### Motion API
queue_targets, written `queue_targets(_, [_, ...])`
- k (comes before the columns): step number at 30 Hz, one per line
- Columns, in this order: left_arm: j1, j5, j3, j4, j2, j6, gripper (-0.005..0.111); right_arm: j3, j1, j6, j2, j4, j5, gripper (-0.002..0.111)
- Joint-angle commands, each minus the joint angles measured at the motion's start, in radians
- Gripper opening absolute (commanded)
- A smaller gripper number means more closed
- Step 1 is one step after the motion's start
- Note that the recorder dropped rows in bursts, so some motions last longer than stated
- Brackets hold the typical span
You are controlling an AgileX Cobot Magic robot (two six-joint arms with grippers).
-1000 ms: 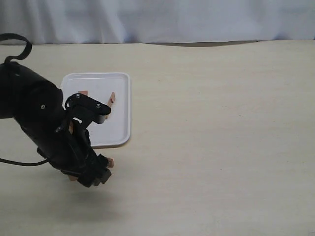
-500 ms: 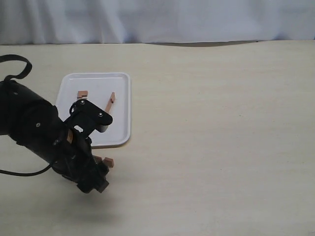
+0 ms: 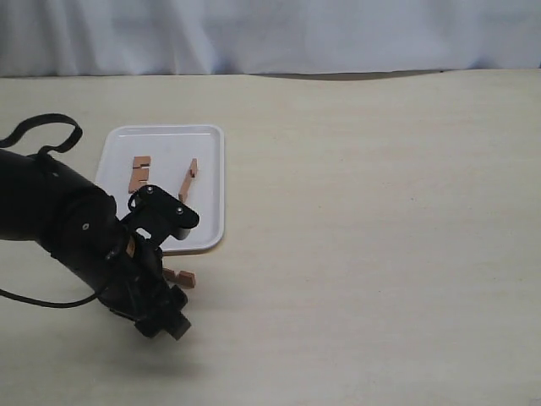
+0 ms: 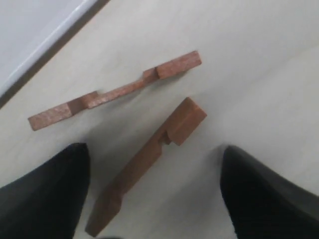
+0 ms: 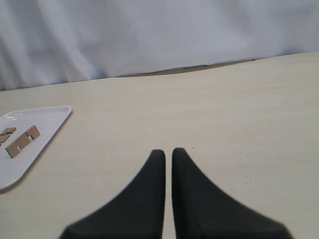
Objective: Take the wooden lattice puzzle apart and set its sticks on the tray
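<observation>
The lattice puzzle is apart into separate sticks. Two reddish-brown sticks [image 3: 139, 173] [image 3: 192, 174] lie on the white tray [image 3: 211, 169]. Two more lie side by side on the table just off the tray's near edge [image 3: 180, 277]. In the left wrist view these are a notched stick [image 4: 117, 90] nearer the tray rim [image 4: 40, 35] and a second stick [image 4: 149, 159] lying between my left gripper's open fingers [image 4: 152, 154], untouched. My left gripper [image 3: 165, 317] hangs low over them. My right gripper [image 5: 168, 152] is shut on nothing, out of the exterior view.
The pale wooden table [image 3: 380, 237] stretches bare to the right of the tray. A white curtain [image 3: 270, 34] hangs behind the table's far edge. The left arm's black cable [image 3: 42, 131] loops beside the tray.
My left arm has moved down and slightly toward the near-right, uncovering the left stick on the tray, and its open gripper has come lower over the two sticks on the table.
</observation>
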Motion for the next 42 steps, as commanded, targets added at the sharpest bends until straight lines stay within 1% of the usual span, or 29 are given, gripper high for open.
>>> queue_targets(1, [-0.005,-0.02,0.004,0.003,0.026,0.003,0.05,0.002,0.002,0.001,-0.004,-0.004,-0.002,0.005])
queue_targets(3, [-0.005,-0.026,0.002,0.003,0.024,0.001,0.035,0.002,0.002,0.001,-0.004,-0.004,-0.002,0.005])
queue_targets(5, [-0.005,-0.025,0.002,0.003,0.008,0.001,0.016,0.002,0.002,0.001,-0.004,-0.004,-0.002,0.005])
queue_targets(6, [-0.005,-0.013,0.0,0.006,-0.003,0.001,0.007,0.002,0.002,0.001,-0.004,-0.004,-0.002,0.005])
queue_targets(7, [-0.005,0.008,-0.009,0.011,-0.014,0.001,0.0,0.002,0.002,0.001,-0.004,-0.004,-0.002,0.005])
queue_targets(12, [-0.005,0.22,-0.122,-0.004,-0.127,0.001,0.0,0.002,0.002,0.001,-0.004,-0.004,-0.002,0.005])
queue_targets(14, [-0.005,0.254,-0.187,-0.009,-0.21,0.001,0.0,0.002,0.002,0.001,-0.004,-0.004,-0.002,0.005])
queue_targets(15, [-0.005,0.243,-0.207,-0.009,-0.231,-0.007,0.0,0.002,0.002,0.001,-0.004,-0.004,-0.002,0.005])
queue_targets(17, [0.016,0.169,-0.244,0.01,-0.281,-0.076,0.0,0.002,0.002,0.001,-0.004,-0.004,-0.002,0.005])
queue_targets(18, [0.041,0.105,-0.258,0.01,-0.286,-0.107,0.0,0.002,0.002,0.001,-0.004,-0.004,-0.002,0.005])
queue_targets(21, [0.079,0.017,-0.258,0.01,-0.262,-0.147,0.0,0.002,0.002,0.001,-0.004,-0.004,-0.002,0.005])
queue_targets(23, [0.123,-0.053,-0.258,0.01,-0.203,-0.16,0.0,0.002,0.002,0.001,-0.004,-0.004,-0.002,0.005])
queue_targets(24, [0.163,-0.091,-0.258,0.007,-0.139,-0.165,0.0,0.002,0.002,0.001,-0.004,-0.004,-0.002,0.005])
queue_targets(25, [0.184,-0.102,-0.258,-0.002,-0.11,-0.165,0.0,0.002,0.002,0.001,-0.004,-0.004,-0.002,0.005])
queue_targets(28, [0.258,-0.163,-0.258,-0.027,0.059,-0.165,0.0,0.002,0.002,0.001,-0.004,-0.004,-0.002,0.005])
queue_targets(31, [0.28,-0.213,-0.258,-0.052,0.138,-0.165,0.0,0.002,0.002,0.001,-0.004,-0.004,-0.002,0.005])
queue_targets(35, [0.28,-0.298,-0.262,-0.069,0.188,-0.165,0.0,0.002,0.002,0.001,-0.004,-0.004,-0.002,0.005])
queue_targets(42, [0.28,-0.318,-0.34,-0.069,0.208,-0.165,0.0,0.002,0.002,0.001,-0.004,-0.004,-0.002,0.005])
